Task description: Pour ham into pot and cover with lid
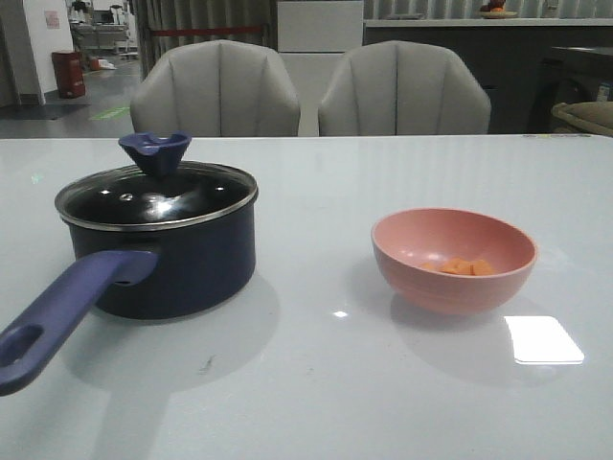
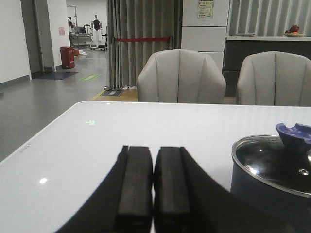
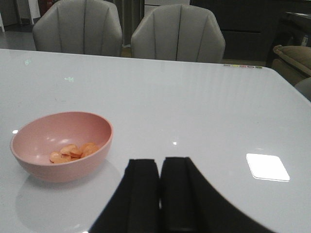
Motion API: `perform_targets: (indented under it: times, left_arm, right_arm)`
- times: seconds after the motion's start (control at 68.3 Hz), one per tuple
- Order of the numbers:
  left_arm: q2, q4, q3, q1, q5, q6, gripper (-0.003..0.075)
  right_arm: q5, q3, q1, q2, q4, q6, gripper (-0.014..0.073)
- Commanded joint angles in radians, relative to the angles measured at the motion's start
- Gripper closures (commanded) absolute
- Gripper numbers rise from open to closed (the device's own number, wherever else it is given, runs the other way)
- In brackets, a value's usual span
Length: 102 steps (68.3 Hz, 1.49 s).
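Lid [image 1: 158, 192] sits on the pot [image 1: 172, 259]; ham [image 1: 460, 265] lies in the pink bowl [image 1: 453, 261] nearby on the surface [image 1: 316, 383]; two chairs [image 1: 215, 91] behind; both jaws closed, empty

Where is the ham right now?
In the front view, the ham lies inside the pink bowl on the table's right side, right of the lidded pot.

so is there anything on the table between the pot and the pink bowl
No. In the front view the stretch of table between the pot and the pink bowl is bare, showing only reflections.
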<state>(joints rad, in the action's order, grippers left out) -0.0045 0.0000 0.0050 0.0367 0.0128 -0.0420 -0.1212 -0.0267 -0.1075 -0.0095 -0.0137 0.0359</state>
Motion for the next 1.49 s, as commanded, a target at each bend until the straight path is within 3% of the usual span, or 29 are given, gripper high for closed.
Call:
perform_targets:
  times: [0.0, 0.674, 1.084, 1.186, 1.479]
  left_arm:
    - [-0.019, -0.011, 0.021, -0.003, -0.079, -0.005, 0.0586]
    - [-0.019, -0.011, 0.021, -0.003, -0.082, -0.005, 0.0586]
    - [-0.019, -0.037, 0.001, -0.003, -0.339, -0.005, 0.0586]
    - [-0.012, -0.062, -0.074, -0.003, -0.278, -0.005, 0.0586]
    - [0.167, -0.113, -0.365, -0.003, 0.073, -0.005, 0.0586]
  right_arm:
    - [0.080, 0.005, 0.004, -0.021, -0.009, -0.006, 0.0444]
    - [0.080, 0.005, 0.004, -0.021, -0.009, -0.006, 0.0444]
    - [0.080, 0.005, 0.004, -0.021, -0.009, -0.006, 0.0444]
    - [0.080, 0.005, 0.004, -0.021, -0.009, -0.006, 0.0444]
    - [0.080, 0.005, 0.004, -0.021, -0.009, -0.006, 0.0444]
